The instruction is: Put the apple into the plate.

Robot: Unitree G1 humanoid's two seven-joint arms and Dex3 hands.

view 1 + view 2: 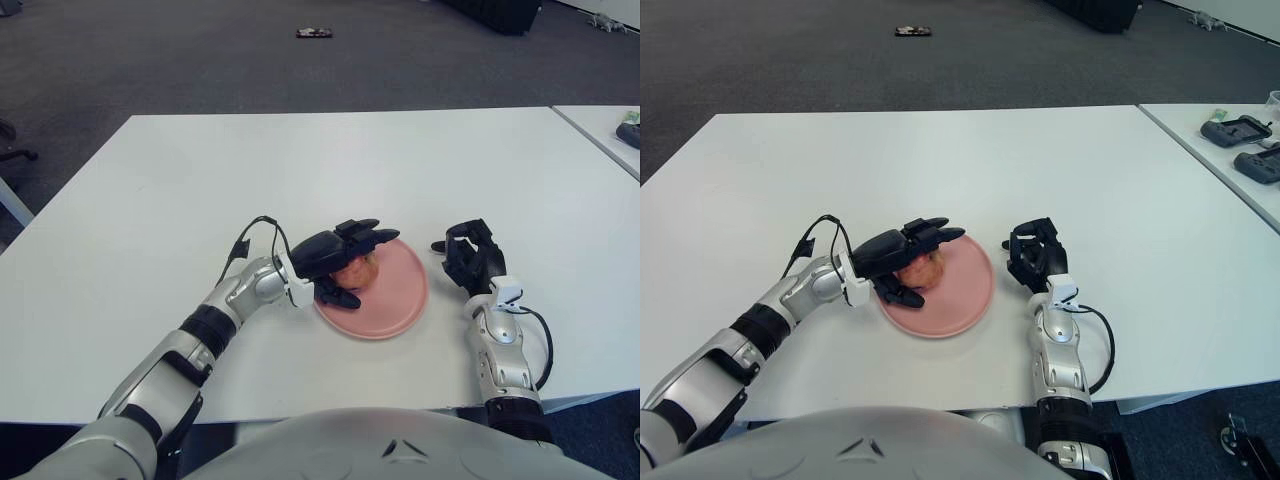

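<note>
A pink plate [395, 295] lies on the white table [320, 170] near the front edge. A reddish apple [358, 270] sits on the plate's left part. My left hand [340, 262] is over the apple with its fingers spread open around it from above and from the left. My right hand [470, 255] shows just to the right of the plate with its fingers curled and holding nothing. The apple also shows in the right eye view [923, 271], partly covered by the left hand.
A second white table [1230, 150] stands at the right with dark controllers [1240, 130] on it. A small dark object [314, 33] lies on the grey carpet beyond the table.
</note>
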